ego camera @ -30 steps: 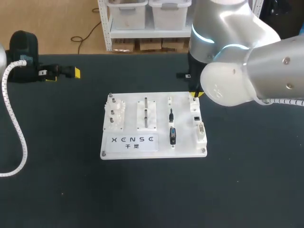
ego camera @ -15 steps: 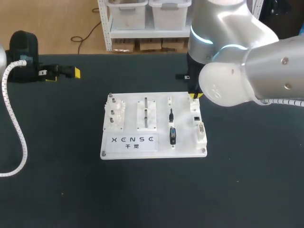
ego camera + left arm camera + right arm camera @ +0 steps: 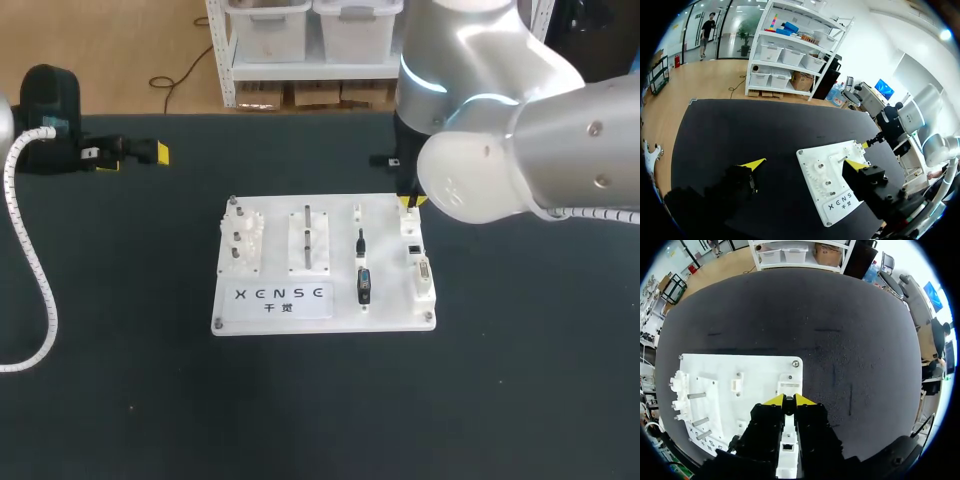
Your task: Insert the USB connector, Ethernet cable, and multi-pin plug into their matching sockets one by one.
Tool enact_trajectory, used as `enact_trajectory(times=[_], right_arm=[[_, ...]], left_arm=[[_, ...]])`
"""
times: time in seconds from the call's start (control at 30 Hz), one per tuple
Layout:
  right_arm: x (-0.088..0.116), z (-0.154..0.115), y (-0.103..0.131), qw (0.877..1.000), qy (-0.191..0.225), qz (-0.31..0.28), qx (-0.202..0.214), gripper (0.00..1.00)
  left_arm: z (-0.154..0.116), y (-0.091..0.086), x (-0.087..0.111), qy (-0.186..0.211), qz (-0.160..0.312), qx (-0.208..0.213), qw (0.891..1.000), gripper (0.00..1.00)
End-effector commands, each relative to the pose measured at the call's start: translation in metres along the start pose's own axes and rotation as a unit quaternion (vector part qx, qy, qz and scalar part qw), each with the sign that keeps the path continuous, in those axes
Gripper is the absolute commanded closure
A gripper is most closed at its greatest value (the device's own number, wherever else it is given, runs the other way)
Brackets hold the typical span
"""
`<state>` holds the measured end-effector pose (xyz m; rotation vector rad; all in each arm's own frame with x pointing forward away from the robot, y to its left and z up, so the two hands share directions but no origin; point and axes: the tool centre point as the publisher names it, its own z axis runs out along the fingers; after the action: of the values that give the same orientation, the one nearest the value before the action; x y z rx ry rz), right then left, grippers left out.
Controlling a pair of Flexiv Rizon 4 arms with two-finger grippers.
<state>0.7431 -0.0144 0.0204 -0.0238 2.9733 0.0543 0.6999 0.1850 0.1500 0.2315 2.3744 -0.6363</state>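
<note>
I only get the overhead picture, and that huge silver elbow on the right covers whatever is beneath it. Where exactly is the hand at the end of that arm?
Observer: Its wrist camera shows the right gripper over the white board, with the board's corner screw a little way ahead of it.
Operator: And the other hand, far off on the left, is it carrying anything?
Observer: No. Its own camera shows the left gripper open, the fingers wide apart and holding nothing.
</note>
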Motion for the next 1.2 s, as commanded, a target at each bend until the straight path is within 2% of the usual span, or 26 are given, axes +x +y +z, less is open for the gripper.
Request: enact_trajectory(times=[0.03,0.33,0.73,1.07,1.1,1.13,1.17,1.2], right_arm=[[-0.001,0.001,-0.001,1.0,0.0,0.0,0.001,1.0],[0.003,0.011,0.001,1.0,0.011,-0.002,0.007,1.0],[-0.004,0.021,0.001,1.0,0.021,0.01,0.015,1.0],[0.002,0.021,0.004,1.0,0.016,-0.004,0.022,0.98],[0.003,0.021,0.004,1.0,0.015,-0.006,0.022,0.95],[0.003,0.018,0.005,1.0,0.009,-0.01,0.023,0.68],[0.004,0.016,0.006,1.0,0.006,-0.012,0.023,0.56],[0.004,0.013,0.006,1.0,0.004,-0.013,0.02,0.09]], left_arm=[[0.0,0.0,0.0,0.0,0.0,0.0,1.0,0.0],[0.0,0.0,0.0,0.0,0.0,0.0,1.0,0.0],[0.0,0.0,0.0,0.0,0.0,0.0,1.0,0.0],[0.0,0.0,0.0,0.0,0.0,0.0,1.0,0.0],[0.0,0.0,0.0,0.0,0.0,0.0,1.0,0.0],[0.0,0.0,0.0,0.0,0.0,0.0,1.0,0.0],[0.0,0.0,0.0,0.0,0.0,0.0,1.0,0.0],[0.0,0.0,0.0,0.0,0.0,0.0,1.0,0.0]])
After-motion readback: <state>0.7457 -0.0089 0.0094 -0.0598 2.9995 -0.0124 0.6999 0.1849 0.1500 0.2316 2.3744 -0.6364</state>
